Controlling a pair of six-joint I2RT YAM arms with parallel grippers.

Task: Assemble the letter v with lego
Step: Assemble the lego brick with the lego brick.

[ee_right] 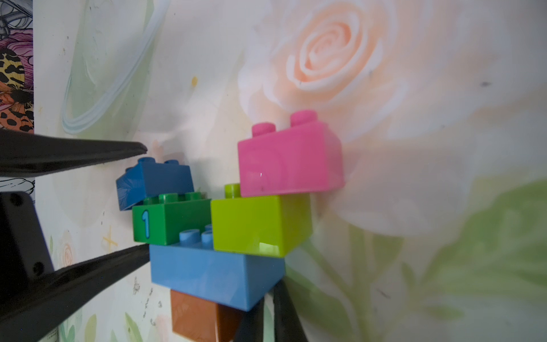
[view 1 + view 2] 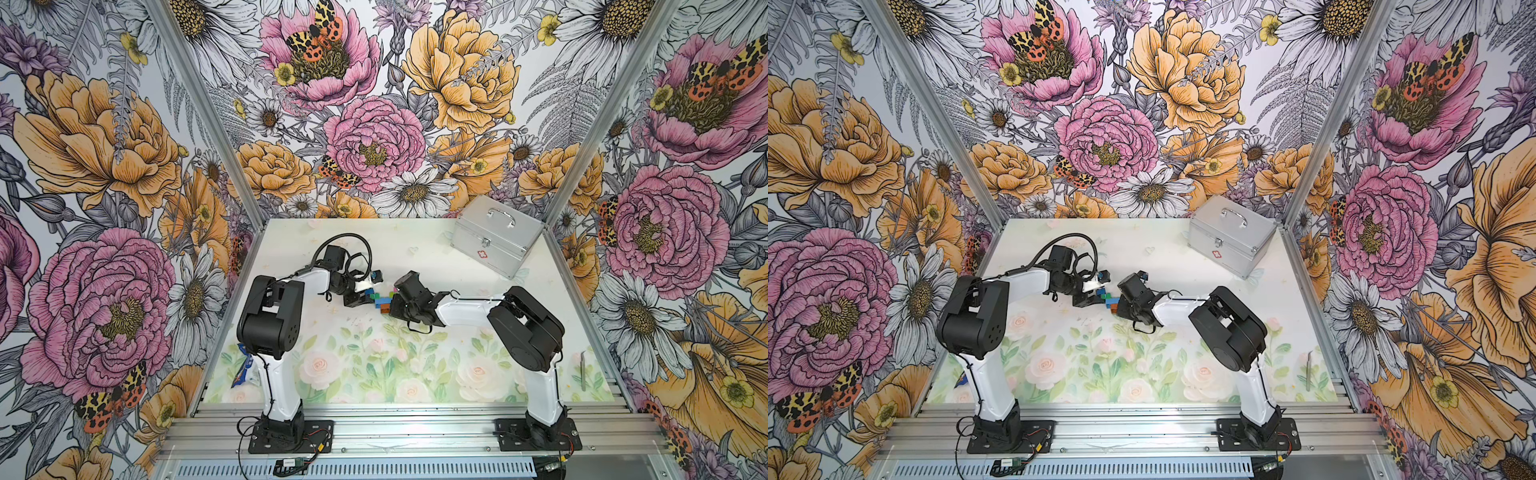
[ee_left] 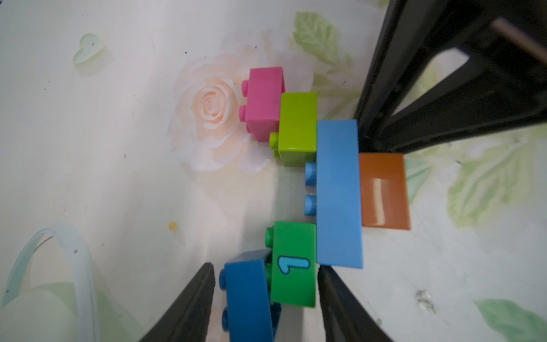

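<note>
The lego letter v [image 2: 380, 297] lies flat mid-table. The left wrist view shows its orange point [image 3: 383, 192], light blue bar [image 3: 339, 192], lime [image 3: 297, 127] and pink [image 3: 263, 100] arm, and the dark green brick [image 3: 293, 263]. A dark blue brick [image 3: 247, 296] sits tilted on the green one's studs. My left gripper [image 3: 266, 266] is open and straddles these two; one finger touches the green brick, the other stands just off the blue. My right gripper [image 1: 270, 293] is shut, with its tips against the light blue bar [image 1: 216, 275] beside the orange brick [image 1: 195, 316].
A closed silver metal case [image 2: 496, 235] stands at the back right of the table. A thin metal tool [image 2: 584, 372] lies near the front right edge. A blue packet [image 2: 245, 365] shows behind my left arm's base. Floral walls enclose three sides.
</note>
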